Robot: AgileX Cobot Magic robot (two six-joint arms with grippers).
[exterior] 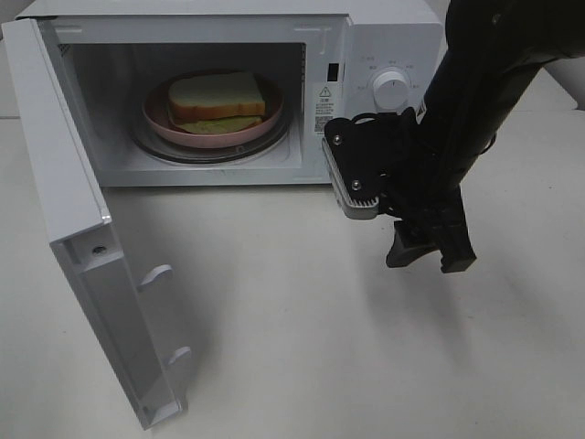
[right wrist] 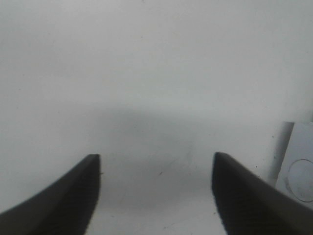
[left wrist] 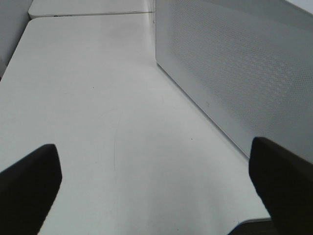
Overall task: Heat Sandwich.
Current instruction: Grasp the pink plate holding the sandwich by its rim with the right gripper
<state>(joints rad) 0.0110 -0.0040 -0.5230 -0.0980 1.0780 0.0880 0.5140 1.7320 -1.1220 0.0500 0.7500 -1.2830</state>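
The sandwich (exterior: 218, 96) is located inside the open microwave (exterior: 384, 55). It rests on a round pink plate (exterior: 157, 117), which is seated on the clear glass turntable (exterior: 228, 153). Square slices of matte white bread with a thin tan crust are visible, and a pale green layer shows at the front edge. The cavity walls are smooth and white. The door (exterior: 64, 210) is swung out on the left of the exterior view, with two rounded latch hooks (exterior: 157, 274) on its inner face. A round white dial (exterior: 393, 91) is fitted to the control panel.

The right gripper (exterior: 430, 261) is positioned over the plain white table (exterior: 292, 347) in front of the control panel, pointing down. Its black tapered fingers (right wrist: 63, 196) are spread apart with nothing between them. The left gripper (left wrist: 154, 156) is also parted wide and empty, beside the microwave's finely perforated side wall (left wrist: 234, 73).
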